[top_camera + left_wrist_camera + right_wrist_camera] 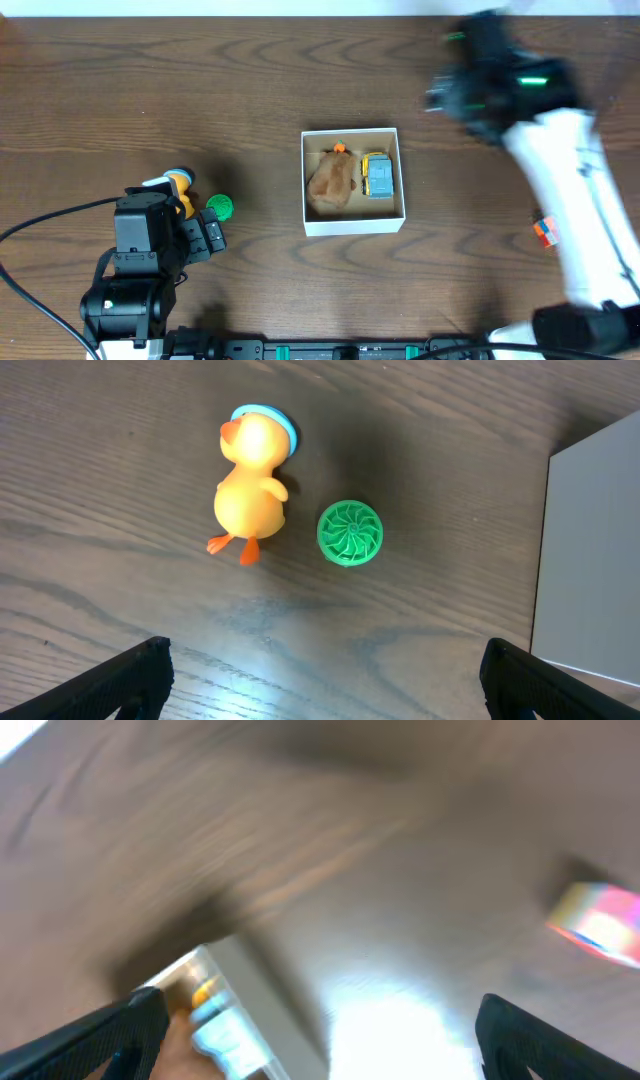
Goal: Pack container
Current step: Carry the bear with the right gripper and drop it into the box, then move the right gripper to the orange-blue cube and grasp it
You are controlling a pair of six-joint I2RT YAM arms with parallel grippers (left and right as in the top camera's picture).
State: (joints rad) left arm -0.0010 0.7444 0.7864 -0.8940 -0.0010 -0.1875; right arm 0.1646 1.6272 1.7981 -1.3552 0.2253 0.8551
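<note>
The white container point(352, 225) sits in the middle of the brown table point(250, 80). Inside it a lumpy brown toy point(332, 182) lies on the left side, and a blue and yellow toy truck point(378, 176) lies on the right side, just beside it. Left of the container, well apart from it, a yellow duck point(250, 490) lies on the table, and a green round toy point(351, 533) lies just beside the duck. The left gripper point(325, 685) hangs over these two toys with its fingers far apart and nothing between them. The right gripper point(320, 1040) is also spread wide and empty, though its view is blurry. A small colourful block point(544, 231) lies on the table to the right of the container.
</note>
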